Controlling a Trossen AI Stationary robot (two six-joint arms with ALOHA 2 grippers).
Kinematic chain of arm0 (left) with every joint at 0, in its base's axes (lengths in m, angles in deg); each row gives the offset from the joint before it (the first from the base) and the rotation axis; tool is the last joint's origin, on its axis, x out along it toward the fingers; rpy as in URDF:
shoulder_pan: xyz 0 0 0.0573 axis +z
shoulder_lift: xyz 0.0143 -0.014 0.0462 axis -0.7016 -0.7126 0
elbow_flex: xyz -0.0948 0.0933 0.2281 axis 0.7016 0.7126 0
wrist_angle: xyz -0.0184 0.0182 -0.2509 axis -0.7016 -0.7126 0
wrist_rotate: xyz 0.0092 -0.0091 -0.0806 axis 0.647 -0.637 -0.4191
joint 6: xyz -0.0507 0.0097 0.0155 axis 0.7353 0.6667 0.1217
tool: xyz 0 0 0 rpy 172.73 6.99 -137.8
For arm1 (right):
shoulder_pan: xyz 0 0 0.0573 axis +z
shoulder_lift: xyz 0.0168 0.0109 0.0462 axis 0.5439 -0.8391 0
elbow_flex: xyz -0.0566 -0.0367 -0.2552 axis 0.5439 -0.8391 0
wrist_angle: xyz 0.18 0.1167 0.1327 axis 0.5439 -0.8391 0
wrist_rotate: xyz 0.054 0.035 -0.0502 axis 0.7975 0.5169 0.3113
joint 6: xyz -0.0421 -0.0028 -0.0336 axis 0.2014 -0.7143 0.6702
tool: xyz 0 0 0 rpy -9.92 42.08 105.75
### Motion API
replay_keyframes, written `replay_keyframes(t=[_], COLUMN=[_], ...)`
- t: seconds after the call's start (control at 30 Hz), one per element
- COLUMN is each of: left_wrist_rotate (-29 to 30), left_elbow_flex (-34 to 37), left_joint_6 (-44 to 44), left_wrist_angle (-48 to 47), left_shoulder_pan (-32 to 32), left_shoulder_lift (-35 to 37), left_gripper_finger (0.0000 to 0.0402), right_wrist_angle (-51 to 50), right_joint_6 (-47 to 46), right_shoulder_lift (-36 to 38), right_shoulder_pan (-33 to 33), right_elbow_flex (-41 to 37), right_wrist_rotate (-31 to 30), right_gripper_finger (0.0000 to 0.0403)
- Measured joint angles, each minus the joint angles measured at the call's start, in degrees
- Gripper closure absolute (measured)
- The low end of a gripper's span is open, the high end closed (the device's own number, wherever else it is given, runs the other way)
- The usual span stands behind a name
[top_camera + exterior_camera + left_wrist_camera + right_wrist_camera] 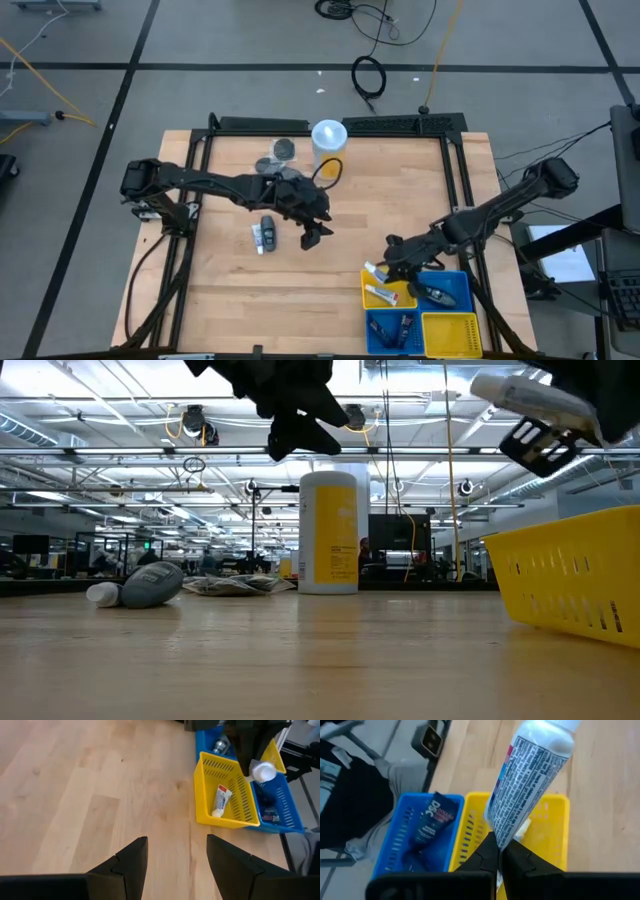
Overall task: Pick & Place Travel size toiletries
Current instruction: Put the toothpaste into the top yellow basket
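Right hand (501, 851) clenching the crimped tail of a white tube (530, 775), holding it cap-outward above the yellow bin (547, 840). Another tube (221, 800) already lying inside that bin; a dark sachet (431, 817) resting in the blue bin (402, 827) alongside.

Left hand (314, 236) hovering over mid-bench, fingers (131, 862) parted, gripping nothing. Just beside it on the bench (300, 300), two more toiletries (265, 233) lying together: a dark grey bottle and a small white tube. Flat grey packets (277, 155) sitting farther back, next to the tall canister (328, 140).

Judging the tube light and soft-walled, likely denting under a hard squeeze and swinging from its tail; gripping near the stiff crimp or the cap shoulder probably safest. Bottle looking rounded and slick, so pinching across its narrow width seeming wise. Flat packets probably needing an edge pinch, being low against the wood.
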State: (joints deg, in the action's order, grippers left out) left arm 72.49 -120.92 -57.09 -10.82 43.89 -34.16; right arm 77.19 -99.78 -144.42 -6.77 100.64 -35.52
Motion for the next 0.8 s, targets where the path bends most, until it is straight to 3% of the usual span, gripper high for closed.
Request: replay_keyframes(t=[0.13, 0.8], left_wrist_rotate=[0.4, 4.8], left_elbow_flex=[0.0, 0.0], left_joint_6=[0.4, 1.7], left_wrist_angle=[-0.9, -3.7], left_shoulder_pan=[-0.3, -2.1], left_shoulder_lift=[0.0, 0.0], left_gripper_finger=[0.0202, 0.0202], right_wrist_angle=[0.0, -6.2], right_joint_6=[-0.2, -4.7], right_shoulder_lift=[-1.8, -6.9], right_shoulder_pan=[0.7, 4.4], right_elbow_flex=[0.0, -0.1], right_wrist_rotate=[2.6, 2.6], right_gripper_finger=[0.0403, 0.0402])
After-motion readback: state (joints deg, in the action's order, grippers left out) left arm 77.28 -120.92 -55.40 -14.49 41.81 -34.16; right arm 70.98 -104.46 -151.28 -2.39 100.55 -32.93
